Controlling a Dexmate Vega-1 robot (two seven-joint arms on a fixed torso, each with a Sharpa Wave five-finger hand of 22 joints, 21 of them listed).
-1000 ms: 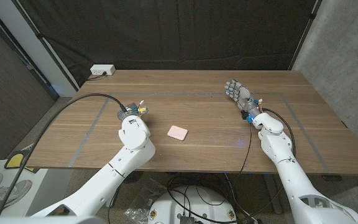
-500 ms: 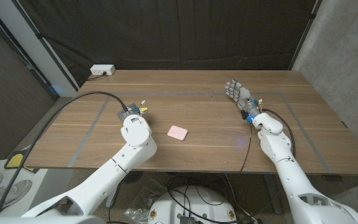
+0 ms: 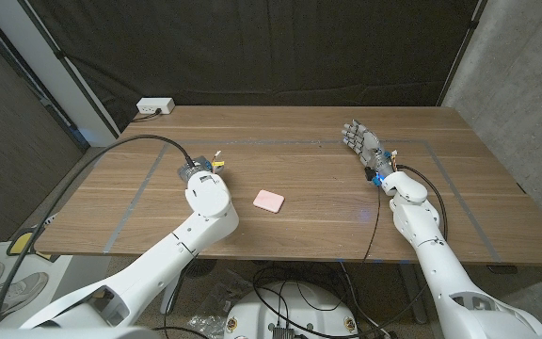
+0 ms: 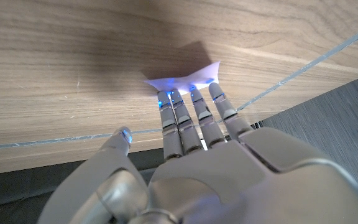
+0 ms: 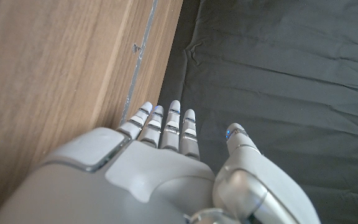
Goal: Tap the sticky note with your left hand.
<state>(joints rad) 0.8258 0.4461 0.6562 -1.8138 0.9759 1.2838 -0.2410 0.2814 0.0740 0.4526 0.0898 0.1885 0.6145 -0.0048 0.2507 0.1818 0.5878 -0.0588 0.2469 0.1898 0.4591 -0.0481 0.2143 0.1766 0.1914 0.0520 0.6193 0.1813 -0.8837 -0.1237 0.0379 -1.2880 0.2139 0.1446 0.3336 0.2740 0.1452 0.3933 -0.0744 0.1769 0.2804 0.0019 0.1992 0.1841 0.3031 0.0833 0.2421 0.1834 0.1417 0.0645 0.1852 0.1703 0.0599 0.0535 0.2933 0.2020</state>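
In the left wrist view the left hand's fingers lie straight and close together, the thumb off to one side, a thin pale sheet clinging to the fingertips. In the head view that hand is hidden under its own wrist, which sits just beside the pink note on the side toward the robot's left. The note lies flat near the middle of the table. Nothing lies between wrist and note. The right hand stands well apart toward the far right, fingers spread and straight, empty. A thin taped line runs across the wood. A white power strip sits at the far left corner. A black cable arcs over the left side. No writing is legible.
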